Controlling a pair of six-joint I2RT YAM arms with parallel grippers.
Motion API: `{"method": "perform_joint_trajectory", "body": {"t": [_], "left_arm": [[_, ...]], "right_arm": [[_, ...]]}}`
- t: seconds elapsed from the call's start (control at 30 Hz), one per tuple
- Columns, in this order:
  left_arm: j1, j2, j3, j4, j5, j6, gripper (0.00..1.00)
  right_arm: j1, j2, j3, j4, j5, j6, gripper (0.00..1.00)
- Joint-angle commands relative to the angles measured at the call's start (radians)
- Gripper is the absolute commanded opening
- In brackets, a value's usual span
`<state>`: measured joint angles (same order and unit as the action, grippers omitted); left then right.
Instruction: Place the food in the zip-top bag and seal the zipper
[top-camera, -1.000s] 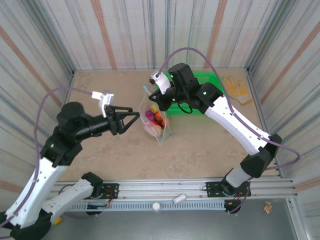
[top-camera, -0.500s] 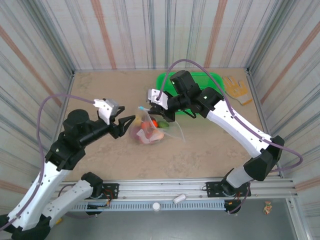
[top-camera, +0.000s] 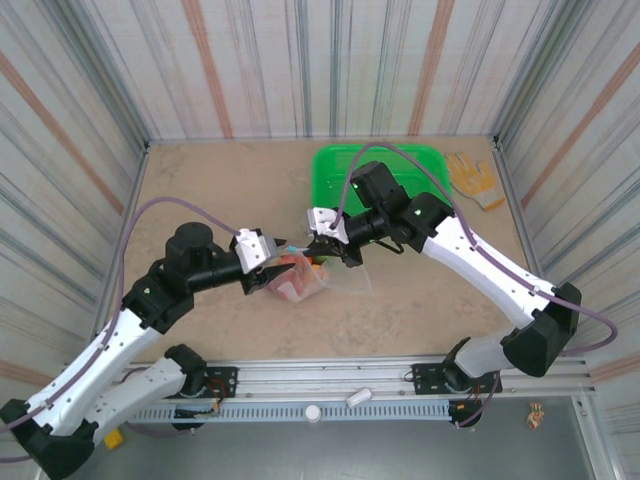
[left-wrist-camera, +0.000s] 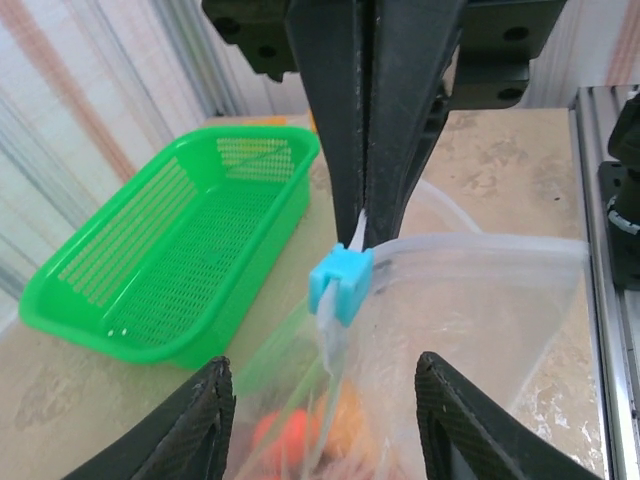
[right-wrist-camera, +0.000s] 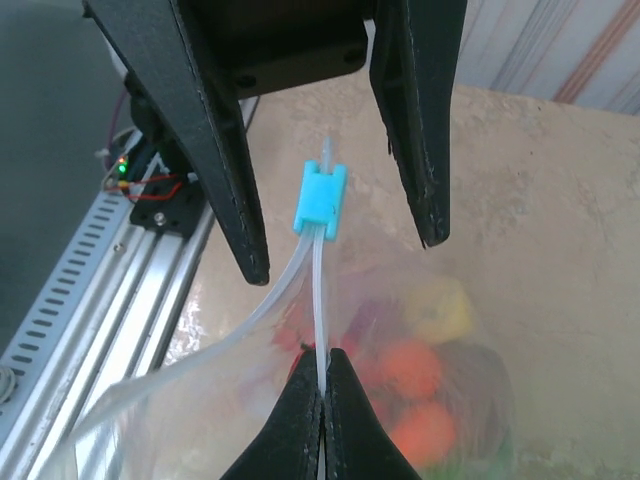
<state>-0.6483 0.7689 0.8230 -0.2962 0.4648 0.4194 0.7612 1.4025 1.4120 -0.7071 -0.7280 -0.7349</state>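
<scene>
Green basket (top-camera: 335, 185) behind bag (top-camera: 300, 282) (tan glove (top-camera: 470, 178) beside it), left tool (left-wrist-camera: 325, 365) flanking slider (left-wrist-camera: 340, 285)

Left arm (top-camera: 95, 350) and right arm (top-camera: 480, 255): white shells, black joints, 2 tapered black fingers (left-wrist-camera: 195, 425) each, a lilac cable (top-camera: 150, 210) looping behind them.

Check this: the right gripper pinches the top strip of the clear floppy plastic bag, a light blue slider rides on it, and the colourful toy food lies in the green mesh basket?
One slip: the colourful toy food lies inside the clear floppy plastic bag, not in the green mesh basket; the right wrist view shows it. The rest is right.
</scene>
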Motion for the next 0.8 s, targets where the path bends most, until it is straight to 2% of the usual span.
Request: {"method": "perform_joint_trajectory", "body": {"t": [0.0,0.2,0.27,0.37,0.43,0.63,0.7,0.77], "left_arm": [[-0.002,0.024,-0.001,0.088,0.096,0.044,0.47],[0.002,0.028,-0.010,0.120,0.199,0.048,0.26],[0.004,0.026,-0.016,0.121,0.205,0.049,0.18],[0.004,0.021,-0.024,0.122,0.207,0.053,0.12],[0.004,0.022,-0.020,0.119,0.214,0.049,0.11],[0.004,0.027,-0.018,0.138,0.224,0.034,0.01],[0.004,0.027,-0.024,0.156,0.221,0.020,0.03],[0.004,0.029,-0.026,0.165,0.219,0.014,0.10]], "right_arm": [[-0.010,-0.037,-0.012,0.000,-0.050,-0.019,0.00],[-0.026,-0.059,-0.031,-0.002,-0.052,-0.009,0.00],[-0.035,-0.069,-0.044,0.014,-0.060,0.006,0.00],[-0.043,-0.076,-0.057,0.033,-0.073,0.021,0.00],[-0.047,-0.074,-0.055,0.034,-0.068,0.031,0.00],[-0.047,-0.062,-0.047,0.030,-0.063,0.040,0.00],[-0.047,-0.060,-0.045,0.029,-0.063,0.046,0.00],[-0.047,-0.058,-0.047,0.026,-0.063,0.048,0.00]]}}
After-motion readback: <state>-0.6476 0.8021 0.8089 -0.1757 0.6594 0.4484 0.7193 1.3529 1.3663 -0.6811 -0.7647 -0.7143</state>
